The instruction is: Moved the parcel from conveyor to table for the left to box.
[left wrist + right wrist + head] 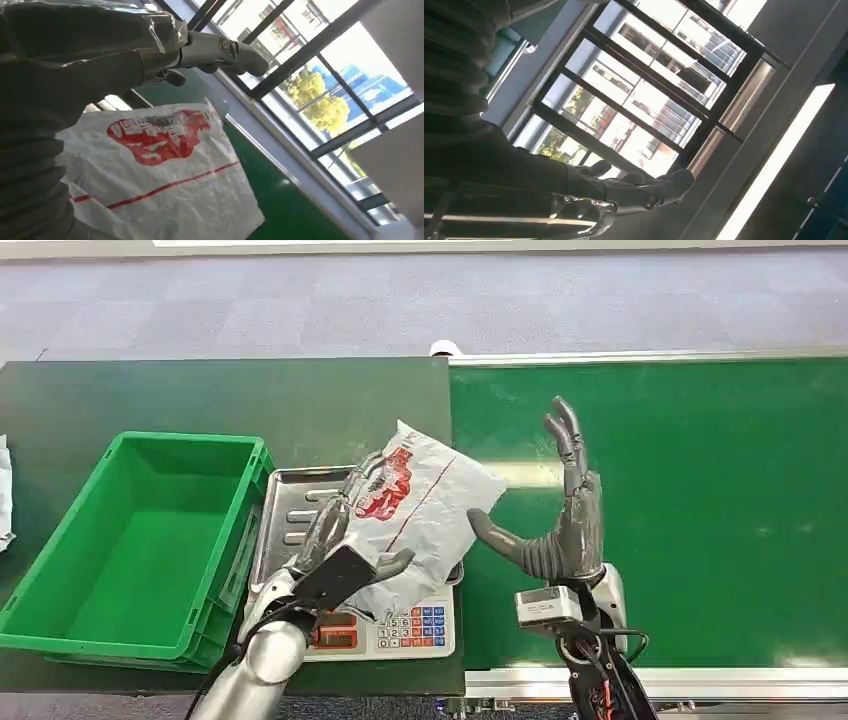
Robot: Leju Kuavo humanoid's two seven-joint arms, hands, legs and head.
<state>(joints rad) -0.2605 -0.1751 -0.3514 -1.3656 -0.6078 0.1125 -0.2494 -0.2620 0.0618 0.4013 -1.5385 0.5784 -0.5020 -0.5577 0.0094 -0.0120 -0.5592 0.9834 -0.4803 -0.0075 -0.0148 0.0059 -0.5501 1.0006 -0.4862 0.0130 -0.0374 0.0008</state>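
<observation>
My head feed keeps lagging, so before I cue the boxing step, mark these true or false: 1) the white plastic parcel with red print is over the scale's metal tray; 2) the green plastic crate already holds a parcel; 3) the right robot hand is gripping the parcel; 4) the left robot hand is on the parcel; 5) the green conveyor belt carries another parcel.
1) True: the white plastic parcel with red print lies over the metal tray of the scale.
2) False: the green plastic crate shows a bare floor.
3) False: the right robot hand stands open beside the parcel.
4) True: the left robot hand holds its near edge.
5) False: the green conveyor belt is bare.
</observation>
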